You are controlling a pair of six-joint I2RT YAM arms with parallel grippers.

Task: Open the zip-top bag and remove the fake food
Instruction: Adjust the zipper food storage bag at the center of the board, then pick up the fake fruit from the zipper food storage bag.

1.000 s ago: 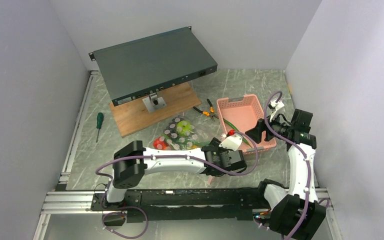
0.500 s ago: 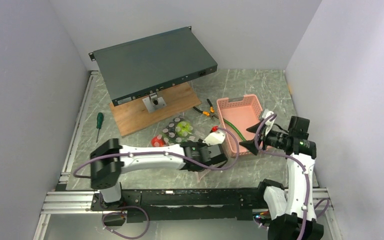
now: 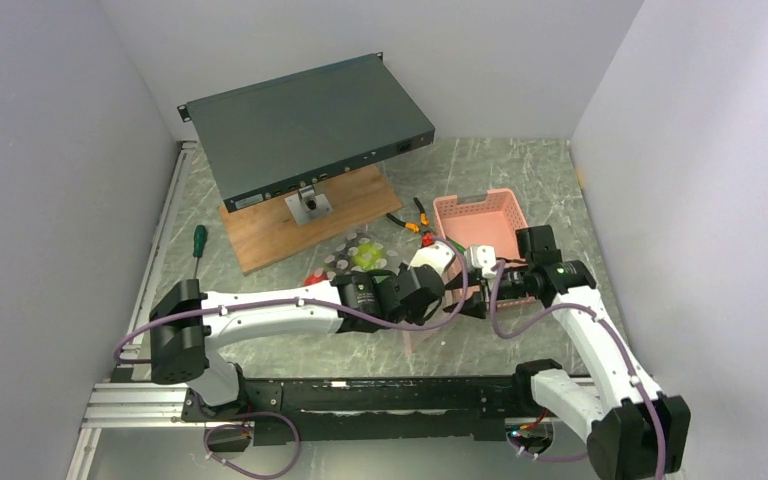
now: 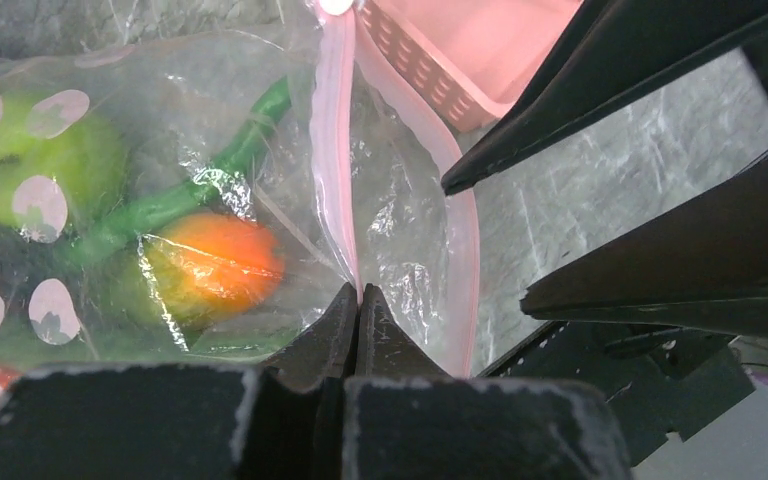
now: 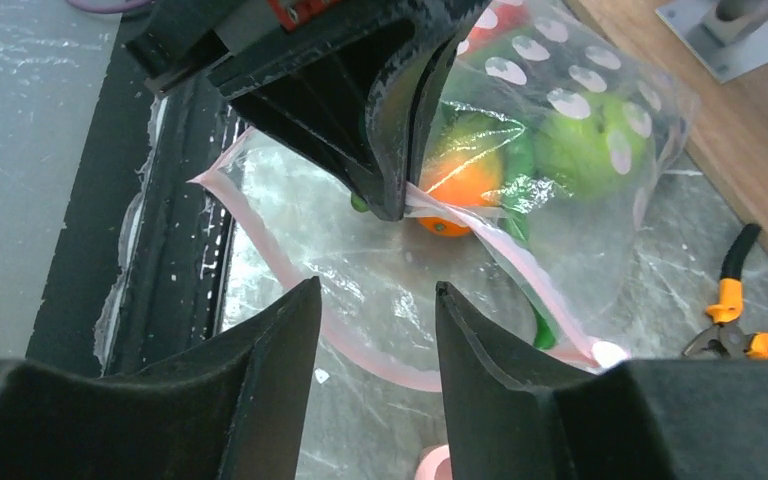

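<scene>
The left gripper pinches the pink edge of the zip-top bag.
The right gripper has its jaws spread, facing the bag's open mouth; the fake food lies inside the bag, just past the left jaws' tips.

Marbled grey-green table. Upper centre: wooden board. Left: green-handled screwdriver. Centre: orange-handled pliers, just beside pink basket. Below the board: dotted zip-top bag.
</scene>
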